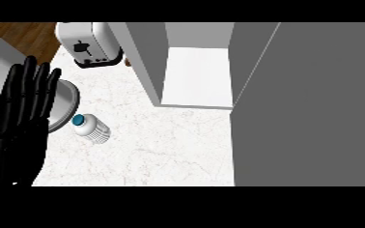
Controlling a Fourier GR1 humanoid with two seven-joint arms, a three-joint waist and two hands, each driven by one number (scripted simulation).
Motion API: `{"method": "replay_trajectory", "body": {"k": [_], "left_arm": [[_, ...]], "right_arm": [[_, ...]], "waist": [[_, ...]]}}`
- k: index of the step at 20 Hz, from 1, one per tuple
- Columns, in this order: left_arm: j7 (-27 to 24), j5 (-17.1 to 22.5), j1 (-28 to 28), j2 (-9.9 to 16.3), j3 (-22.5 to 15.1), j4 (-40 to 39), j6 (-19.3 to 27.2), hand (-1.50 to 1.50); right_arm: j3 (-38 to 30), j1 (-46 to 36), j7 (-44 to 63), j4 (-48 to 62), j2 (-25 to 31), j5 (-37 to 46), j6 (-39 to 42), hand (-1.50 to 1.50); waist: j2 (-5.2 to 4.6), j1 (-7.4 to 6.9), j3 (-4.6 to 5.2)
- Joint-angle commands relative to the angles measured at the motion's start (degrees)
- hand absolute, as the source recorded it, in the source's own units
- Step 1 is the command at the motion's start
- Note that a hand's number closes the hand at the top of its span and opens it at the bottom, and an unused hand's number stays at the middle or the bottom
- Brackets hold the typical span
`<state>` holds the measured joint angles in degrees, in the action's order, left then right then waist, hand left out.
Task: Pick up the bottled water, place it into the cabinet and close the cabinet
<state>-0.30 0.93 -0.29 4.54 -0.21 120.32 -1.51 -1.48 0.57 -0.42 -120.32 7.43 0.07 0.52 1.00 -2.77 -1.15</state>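
The bottled water (90,127), clear ribbed plastic with a blue cap, stands on the white marble counter at the left. Just left of it my left hand (27,111) rests at the view's left edge, open with fingers straight and pointing up, holding nothing. The cabinet (196,77) stands open at the upper middle, its white floor bare. Its grey door (299,106) swings out and fills the right side of the view. My right hand shows nowhere.
A white toaster (88,43) sits at the counter's back left. A grey round plate (64,101) lies partly behind my left hand, beside the bottle. Wooden floor (25,34) shows past the counter's upper left edge.
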Motion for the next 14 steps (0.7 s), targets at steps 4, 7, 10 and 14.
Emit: {"method": "replay_trajectory", "body": {"k": [4, 7, 10, 14], "left_arm": [[-5.8, 6.8, 3.6, 5.0, 12.3, -2.2, -4.1, -1.50], [5.3, 11.7, 5.3, 3.4, 12.6, -5.6, -2.6, -1.50], [10.8, 14.3, 6.8, 4.3, 13.6, -1.9, -2.4, -1.50], [12.9, 13.7, 11.4, 2.1, 12.0, 5.3, -1.6, -1.50]], "right_arm": [[0.4, 1.9, 0.3, -4.2, -1.4, -4.7, 2.1, -1.50], [4.3, 8.6, 6.3, -2.5, -3.1, -9.7, 4.4, -1.50], [5.4, 13.6, 11.4, -11.3, -1.4, -12.8, 6.1, -1.50], [6.8, 19.5, 14.9, -18.7, -1.0, -13.5, 6.4, -1.50]], "waist": [[-0.93, 2.66, 1.18], [-1.02, 2.62, 1.16], [-0.64, 3.17, 1.15], [-0.80, 2.90, 1.15]]}}
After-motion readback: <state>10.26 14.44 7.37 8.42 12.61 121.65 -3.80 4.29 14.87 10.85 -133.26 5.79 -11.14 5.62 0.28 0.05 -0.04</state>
